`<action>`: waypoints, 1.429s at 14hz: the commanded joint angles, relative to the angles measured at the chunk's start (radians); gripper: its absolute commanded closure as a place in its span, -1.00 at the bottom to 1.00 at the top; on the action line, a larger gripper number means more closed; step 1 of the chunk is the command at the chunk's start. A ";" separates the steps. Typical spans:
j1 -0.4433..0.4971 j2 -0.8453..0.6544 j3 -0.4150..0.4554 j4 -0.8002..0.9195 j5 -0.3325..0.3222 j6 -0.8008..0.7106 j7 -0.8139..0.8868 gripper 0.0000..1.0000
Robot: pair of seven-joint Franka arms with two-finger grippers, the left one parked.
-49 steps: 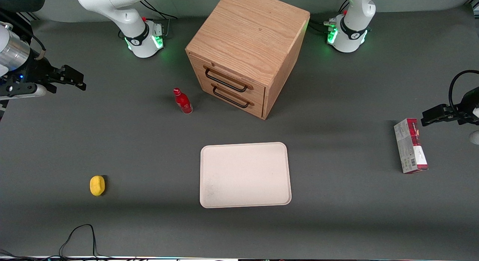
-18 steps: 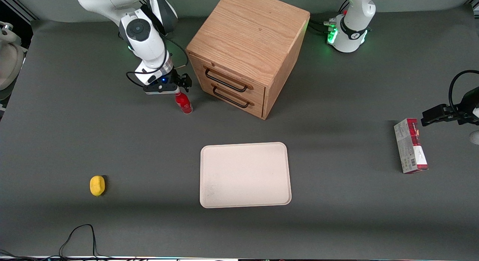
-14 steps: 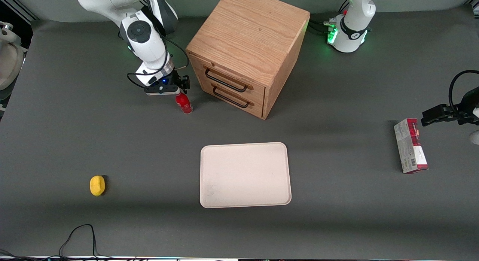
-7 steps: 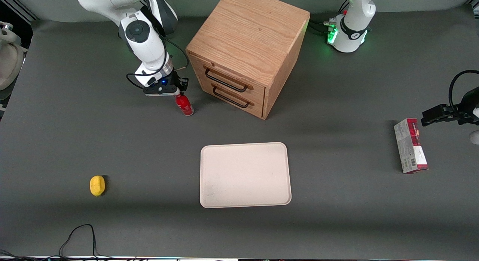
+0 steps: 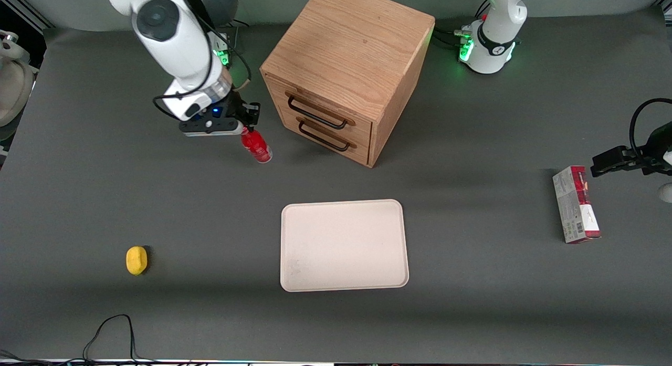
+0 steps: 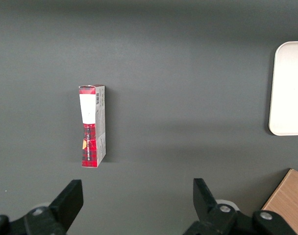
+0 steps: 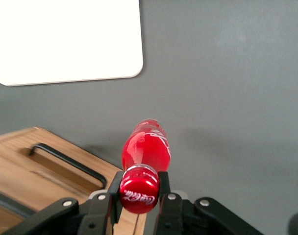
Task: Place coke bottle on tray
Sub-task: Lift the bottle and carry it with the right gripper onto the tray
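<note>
While beside the cabinet [image 5: 346, 66], the claw [image 7: 139, 192] grips the coke bottle [image 7: 145, 147] (at its neck).

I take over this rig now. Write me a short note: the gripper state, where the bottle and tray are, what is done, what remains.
Gripper: shut on the coke bottle, fingers clamped at its cap, in front of the wooden cabinet.
Bottle: in the grasp, hanging tilted; whether its base touches the table I cannot tell.
Tray: nothing on it, nearer to the front camera than the cabinet.
Done: bottle grasped.
Left: carry it to the tray, set it down, release.
</note>
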 commanded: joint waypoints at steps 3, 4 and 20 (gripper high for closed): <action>0.019 0.440 0.008 0.707 -0.150 -0.386 0.012 0.69; 0.025 0.503 0.012 0.809 -0.166 -0.408 0.007 0.68; 0.048 0.973 0.067 0.997 -0.370 0.072 -0.020 0.49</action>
